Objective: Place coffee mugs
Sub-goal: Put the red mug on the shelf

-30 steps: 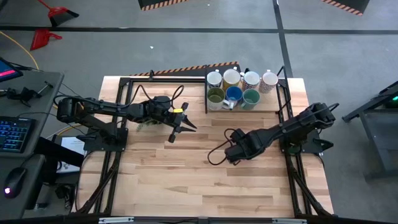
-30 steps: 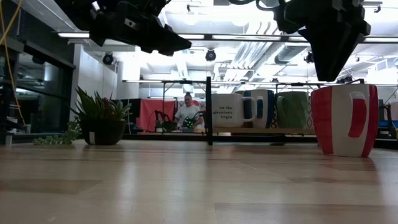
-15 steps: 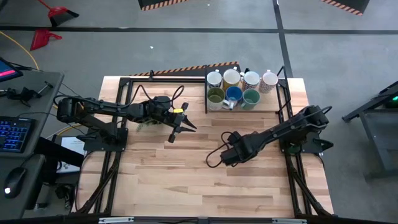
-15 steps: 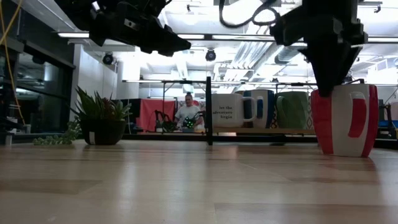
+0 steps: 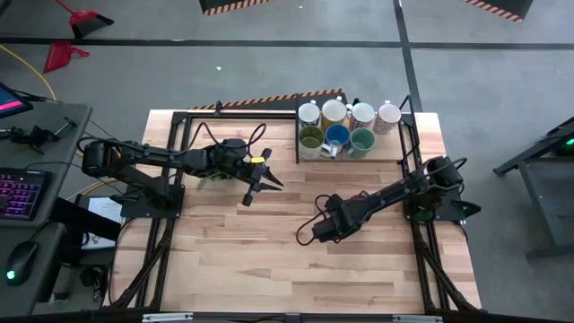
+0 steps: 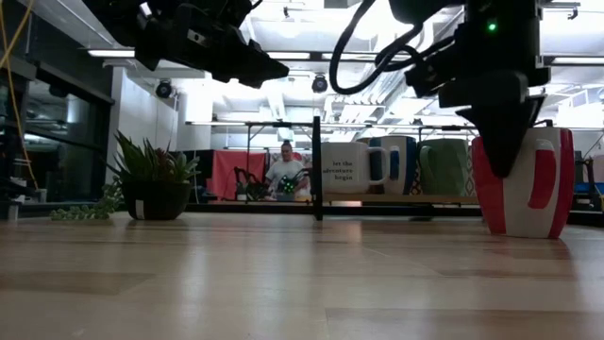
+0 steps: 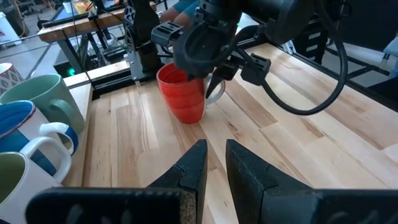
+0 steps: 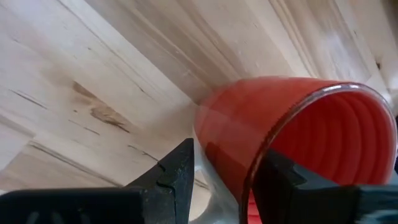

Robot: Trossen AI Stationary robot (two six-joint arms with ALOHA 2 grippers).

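Coffee mugs (image 5: pixel 345 127), seven of them, cluster at the far edge of the bench (image 5: pixel 224 269); the red mug (image 7: pixel 183 93) stands upright mid-bench. Right tool (image 8: pixel 227 180) straddles its rim, fingers apart. Left tool (image 5: pixel 265 180) hovers nearby, fingers nearly together, empty.

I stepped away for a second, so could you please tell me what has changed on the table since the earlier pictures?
The right gripper has come down over the red mug, and its open fingers now straddle the wall beside the handle without closing. In the high view the arm has barely shifted. The left gripper, the mug itself and the mugs at the back stayed put.
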